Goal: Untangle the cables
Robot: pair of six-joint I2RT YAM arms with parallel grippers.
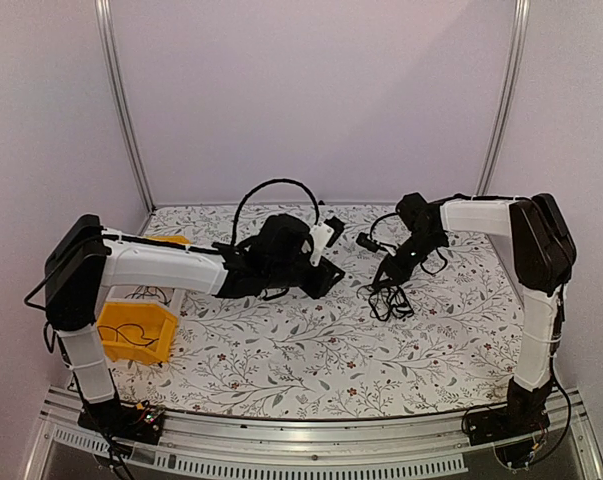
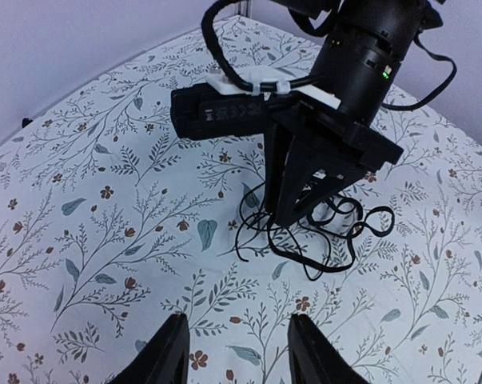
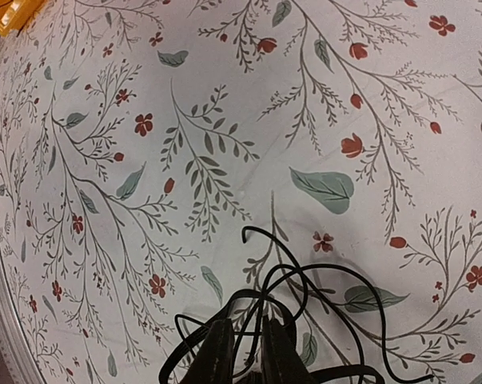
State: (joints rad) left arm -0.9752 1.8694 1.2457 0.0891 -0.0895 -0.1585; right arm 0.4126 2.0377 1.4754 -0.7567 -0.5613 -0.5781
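The cables (image 1: 393, 300) lie as a loose black looping tangle on the floral table cover, right of centre. My right gripper (image 1: 386, 278) reaches down into the far side of the tangle. In the right wrist view its fingers (image 3: 217, 356) stand close together with cable strands (image 3: 328, 280) running between and around them. My left gripper (image 1: 331, 270) hovers to the left of the tangle. Seen from the left wrist, the left gripper (image 2: 239, 356) is open with only cloth between its fingers, short of the cables (image 2: 328, 240) and the right gripper (image 2: 284, 216).
A yellow bin (image 1: 136, 330) holding a thin black wire stands at the left, beside the left arm; its corner (image 3: 9, 12) shows in the right wrist view. Metal frame posts (image 1: 121, 100) rise at the back corners. A metal rail (image 1: 311, 440) marks the table's near edge.
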